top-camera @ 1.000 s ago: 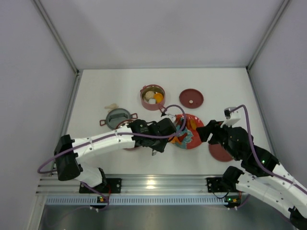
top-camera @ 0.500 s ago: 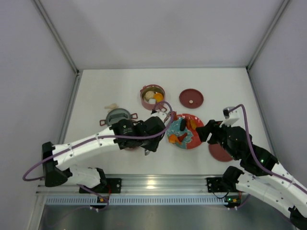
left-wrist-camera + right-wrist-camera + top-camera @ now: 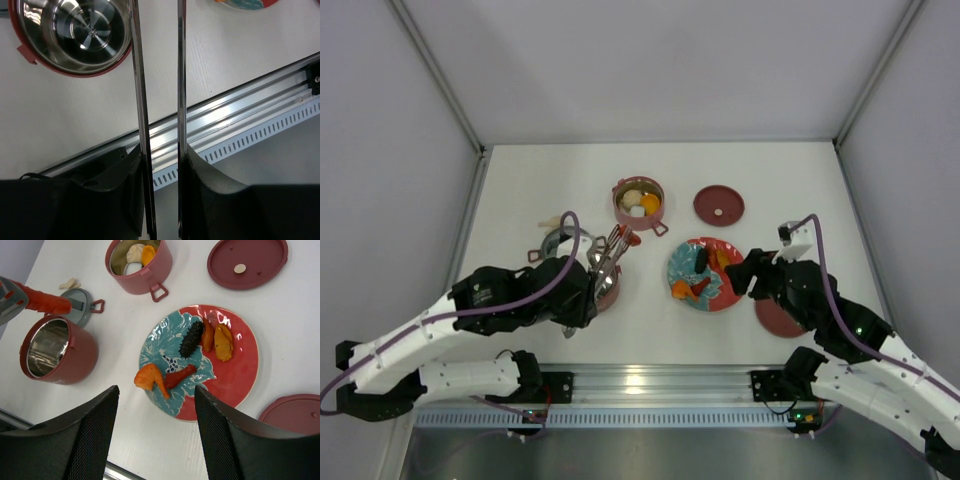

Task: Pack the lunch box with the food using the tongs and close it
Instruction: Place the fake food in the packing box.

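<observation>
L fingers (image 3: pixel 215 182) clamp slim silver metal tongs (image 3: pixel 141 100) pinching red toy sausage (image 3: pixel 47 301) near dusty-pink steel-lined pot (image 3: pixel 57 351), so a slip may drop it onto bench (image 3: pixel 520 190); R fingers (image 3: pixel 95 440) wide, empty.

Left arm folded inward, left gripper (image 3: pixel 161 170) clamped on tongs (image 3: pixel 181 75), right gripper (image 3: pixel 156 389) wide open, pointing mostly sideways
</observation>
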You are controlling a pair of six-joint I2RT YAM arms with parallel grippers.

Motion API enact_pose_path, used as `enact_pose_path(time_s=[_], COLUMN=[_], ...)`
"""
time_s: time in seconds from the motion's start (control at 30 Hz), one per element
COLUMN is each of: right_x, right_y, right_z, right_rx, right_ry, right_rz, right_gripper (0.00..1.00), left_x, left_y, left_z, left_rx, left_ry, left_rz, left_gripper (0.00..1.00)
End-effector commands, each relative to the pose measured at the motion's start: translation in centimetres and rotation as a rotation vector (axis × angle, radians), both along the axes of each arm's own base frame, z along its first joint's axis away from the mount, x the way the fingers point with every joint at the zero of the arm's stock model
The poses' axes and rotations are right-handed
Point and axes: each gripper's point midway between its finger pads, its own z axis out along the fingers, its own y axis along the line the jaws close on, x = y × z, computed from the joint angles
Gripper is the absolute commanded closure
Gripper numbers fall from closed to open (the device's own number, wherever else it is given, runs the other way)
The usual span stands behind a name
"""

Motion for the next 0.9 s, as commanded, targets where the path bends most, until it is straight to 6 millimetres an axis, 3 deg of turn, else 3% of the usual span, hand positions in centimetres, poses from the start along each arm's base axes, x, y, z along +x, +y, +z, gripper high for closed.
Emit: enact_pose_path(time_s=[0.0, 0.27, 0.53, 0.87], right_x=[0.3, 0.5, 0.6, 0.6], right_y=[1.0, 1.5, 1.9, 2.1], right_z=[1.0, 0.4, -0.4, -0.7], right_rx=[0.041, 0.041, 0.034, 0.033], right_ry=[-0.03, -0.018, -0.004, 0.002], right_rz=[0.017, 0.023, 0.029, 0.039], right_gripper=[0.39, 0.39, 0.39, 0.39], left_x=[-0.8, -2.6, -3.7, -3.3], left_y=[2.9, 6.6, 7.0, 7.9], left_z=[-0.8, -1.2, -2.3, -4.2], left_rx=[0.052, 0.065, 0.054, 0.093], left_ry=[0.028, 0.068, 0.112, 0.111], left_rz=[0.063, 0.109, 0.099, 0.172], left_gripper=[0.9, 0.9, 0.89, 0.88])
